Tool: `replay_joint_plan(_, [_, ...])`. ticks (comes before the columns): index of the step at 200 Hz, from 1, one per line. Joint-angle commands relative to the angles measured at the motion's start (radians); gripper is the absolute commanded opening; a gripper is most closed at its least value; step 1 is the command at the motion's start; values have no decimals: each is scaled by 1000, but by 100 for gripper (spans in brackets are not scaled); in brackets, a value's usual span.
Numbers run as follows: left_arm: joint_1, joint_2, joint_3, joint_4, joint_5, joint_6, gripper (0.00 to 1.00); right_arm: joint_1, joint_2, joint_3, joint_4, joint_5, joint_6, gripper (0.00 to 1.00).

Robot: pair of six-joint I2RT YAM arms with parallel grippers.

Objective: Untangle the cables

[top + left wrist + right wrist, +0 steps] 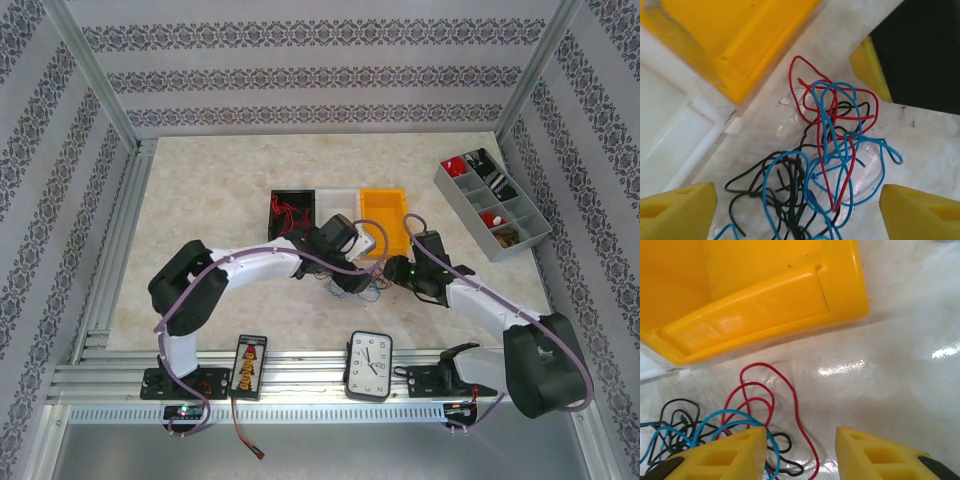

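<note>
Directly under the left gripper [802,215]: the cables [832,145], a loose knot of thin red, blue and black wires on the pale marbled table [930,150], lying between its yellow foam fingers [680,210].
Left gripper state: wide open, holding nothing.
Right gripper [800,452] state: open and empty; the bunch sits off its left finger, with one red loop reaching into the gap.
Nearer arm: the left, by my judgement, being centred over the knot.
Long axis: black strands near the left gripper's left finger, red loops farther ahead.
Left wrist view adds: blue strands crossing over red.
Right wrist view adds: a glossy yellow plastic bin [765,305] just ahead of the red loop, not touching it.
</note>
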Motion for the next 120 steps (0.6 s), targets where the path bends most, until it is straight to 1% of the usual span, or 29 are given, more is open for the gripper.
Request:
replay_joint_plan(1, [-19,46,39,-59,-21,56,77,-6,29,0,-23,-9,17,42])
replay_joint_plan(25, [-19,73,30,-63,-24,51,66,-5,55,18,-32,-17,7,42])
replay_joint_plan(49, [-18,64,-14,-78,-41,61,48,-1,88,36,-35,-28,-4,42])
replay_joint_plan(59, [-18,51,-44,-75,-45,67,42,3,101,41,-33,-31,-5,42])
replay_joint_plan(69, [-18,34,-75,-72,-49,69,33,11,113,48,-32,-34,-10,42])
replay_joint_plan(76, [-16,22,-101,-67,-44,71,28,18,123,56,-32,-34,-13,42])
replay_joint_plan(91, [-14,-7,-151,-53,-33,73,22,34,138,71,-34,-34,-22,42])
replay_joint_plan(100, [-12,-23,-178,-42,-29,67,21,46,147,79,-36,-30,-27,42])
replay_joint_plan(120, [-2,-51,-223,-1,-20,37,16,75,168,97,-39,-29,-41,42])
